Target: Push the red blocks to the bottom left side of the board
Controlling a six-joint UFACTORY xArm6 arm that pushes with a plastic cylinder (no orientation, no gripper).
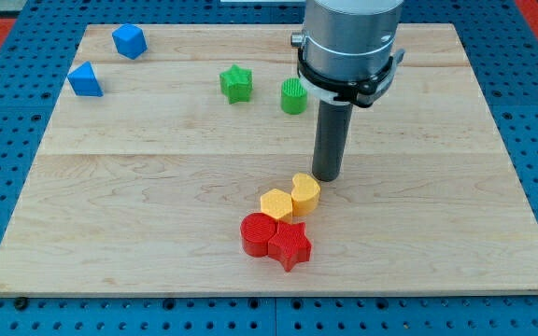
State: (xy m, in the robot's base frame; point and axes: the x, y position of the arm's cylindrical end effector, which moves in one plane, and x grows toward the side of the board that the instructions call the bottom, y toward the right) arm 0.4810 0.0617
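A red round block (256,233) and a red star block (290,244) sit touching each other low in the middle of the wooden board (157,187). Two yellow blocks, a hexagon (276,203) and a heart-like one (305,192), sit just above them, touching. My tip (327,176) is on the board right by the upper right edge of the right yellow block, above and to the right of the red blocks.
A green star (236,83) and a green ridged cylinder (293,95) sit near the top centre. Two blue blocks (129,40) (85,80) sit at the top left. The arm's grey body (348,42) hangs over the top centre-right.
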